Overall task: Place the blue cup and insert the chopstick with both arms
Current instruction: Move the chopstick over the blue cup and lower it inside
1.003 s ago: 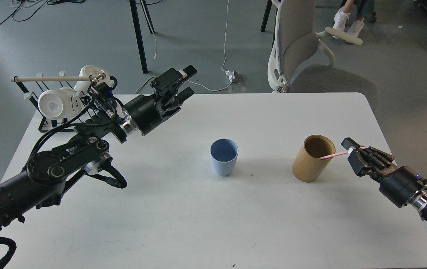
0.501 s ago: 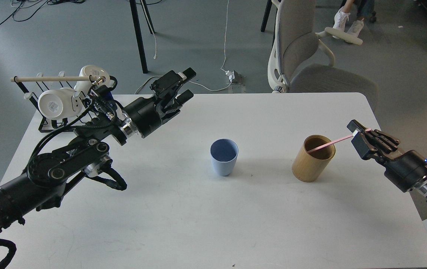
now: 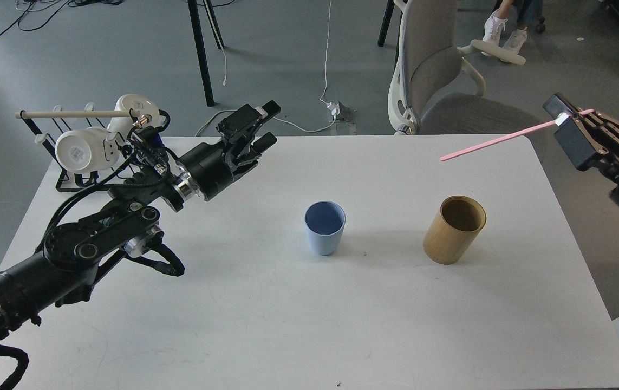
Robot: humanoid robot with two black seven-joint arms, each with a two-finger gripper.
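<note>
Above table's right edge, right gripper (image 3: 569, 116) clamping chopstick (image 3: 496, 142), blue cup (image 3: 324, 227) mid-table, left gripper (image 3: 266, 124) spread.

Left end effector (image 3: 264, 123) agape, right (image 3: 567, 116) clamped

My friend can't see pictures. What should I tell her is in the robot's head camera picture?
The right gripper holds a pink chopstick in the air above a white table. On the table stand a blue cup and a wooden cup, both empty. The open left gripper hovers near a mug rack.
</note>
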